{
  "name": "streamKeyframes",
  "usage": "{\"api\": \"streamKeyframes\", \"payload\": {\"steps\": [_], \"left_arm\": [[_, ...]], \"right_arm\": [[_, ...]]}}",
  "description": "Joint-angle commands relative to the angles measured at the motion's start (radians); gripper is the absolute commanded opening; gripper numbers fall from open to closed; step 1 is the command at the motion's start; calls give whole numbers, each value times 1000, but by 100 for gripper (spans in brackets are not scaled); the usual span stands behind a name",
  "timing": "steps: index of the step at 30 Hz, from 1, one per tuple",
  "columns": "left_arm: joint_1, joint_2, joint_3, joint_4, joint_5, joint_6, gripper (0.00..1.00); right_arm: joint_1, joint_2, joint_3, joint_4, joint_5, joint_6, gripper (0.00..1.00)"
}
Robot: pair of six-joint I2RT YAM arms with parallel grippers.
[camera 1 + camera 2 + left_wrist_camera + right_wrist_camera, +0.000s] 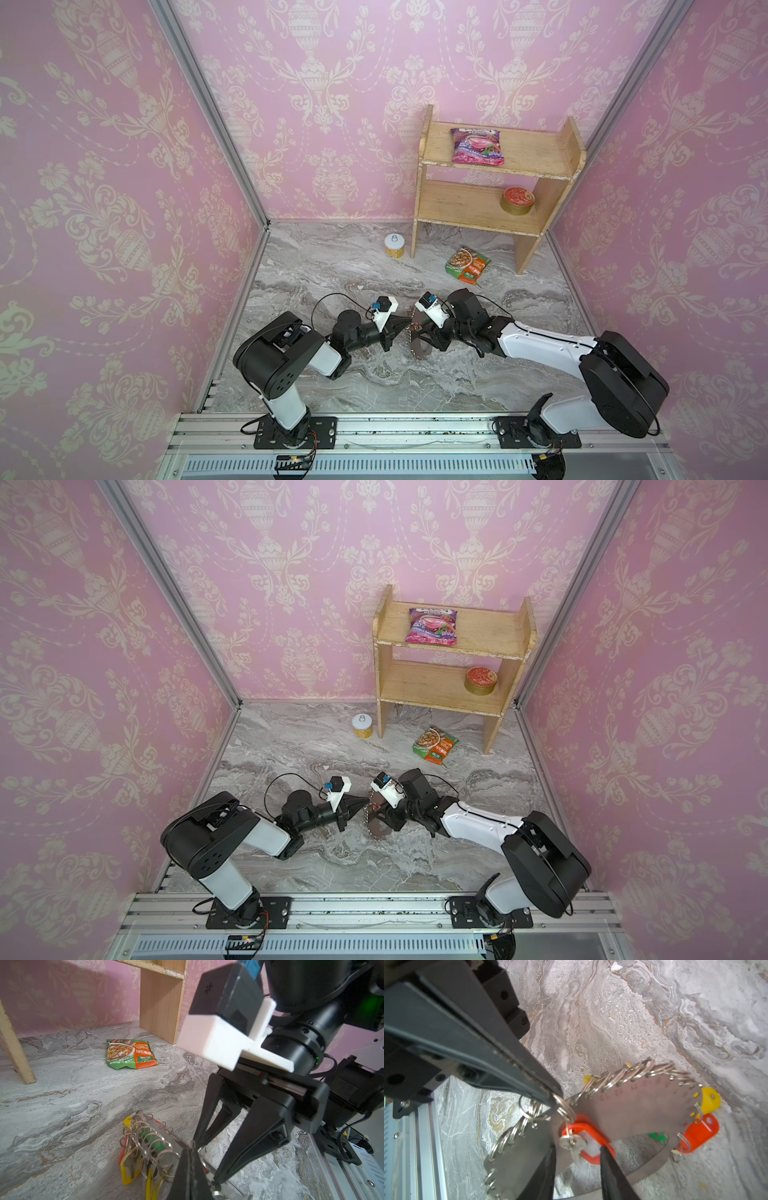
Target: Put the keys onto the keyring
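Keyring (417,347), a grey-brown metal band loop edged with small linked silver rings, is held up above the grey marble worktop (374,382) by the left gripper. It's about midway between the left and right edges and nearer the front edge than the back, the same in both top views (376,827). Both arms meet over it.

Left gripper (556,1098): fingers (188,1167) clenched with no gap, tips pinching one silver ring (566,1109) at the band's rim.

Right gripper (577,1152): fingers spread, one on each side of a small silver key (573,1146). The key hangs just below the pinched ring with an oblong orange plastic tag (591,1136). One fingertip overlaps the tag, but I can't tell if it touches. Nothing is visibly clamped in this gripper.

Other tags around the band's far side: yellow tag (709,1101), second orange tag (699,1130), green tag (658,1136), partly under the band.

Pale wooden two-tier shelf (490,208) stands at the back right corner. A green-and-orange food packet (467,266) lies on the worktop just in front of it.
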Motion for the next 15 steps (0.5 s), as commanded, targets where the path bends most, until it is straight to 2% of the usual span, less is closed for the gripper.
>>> {"api": "streamKeyframes", "payload": {"steps": [1, 3, 6, 15], "left_arm": [[-14, -9, 4, 61, 44, 1, 0], [-15, -11, 4, 61, 42, 1, 0], [-14, -13, 2, 62, 42, 2, 0], [-15, -17, 0, 61, 44, -2, 0]], "right_arm": [[5, 27, 8, -15, -9, 29, 46], [5, 38, 6, 2, -11, 26, 47], [4, 68, 10, 8, 17, 24, 57], [-39, 88, 15, 60, -32, -14, 61]]}}
